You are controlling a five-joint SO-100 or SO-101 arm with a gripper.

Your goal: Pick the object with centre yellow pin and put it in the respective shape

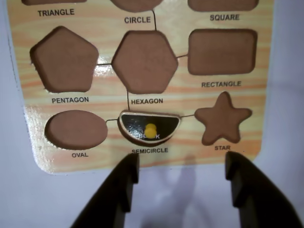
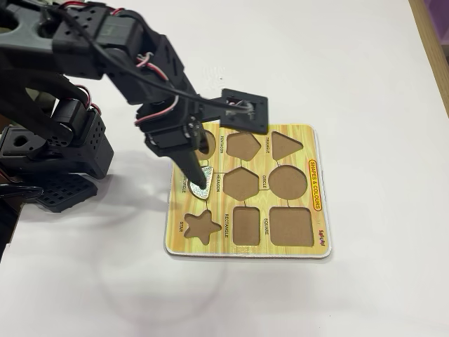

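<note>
While the semicircle piece (image 1: 150, 127) sits in its cut-out (image 1: 124, 135) btwn oval (image 1: 76, 129) & star (image 1: 222, 118), fingers (image 1: 127, 178) gape wide, empty.

Wrist view: semicircle piece (image 1: 149, 128) sits in the SEMICIRCLE cut-out (image 1: 124, 135) of the puzzle board (image 1: 109, 100) — dark face up, yellow knob (image 1: 151, 130) at its middle, flat edge toward HEXAGON. A sliver of brown recess shows along its lower left curve. Gripper (image 1: 183, 167) is at the bottom edge, jaws spread wide, both fingertips (image 1: 129, 166) just off the board's near edge — nothing between them. Oval cut-out (image 1: 76, 129) and star cut-out (image 1: 222, 118) flank the piece, both bare.
</note>
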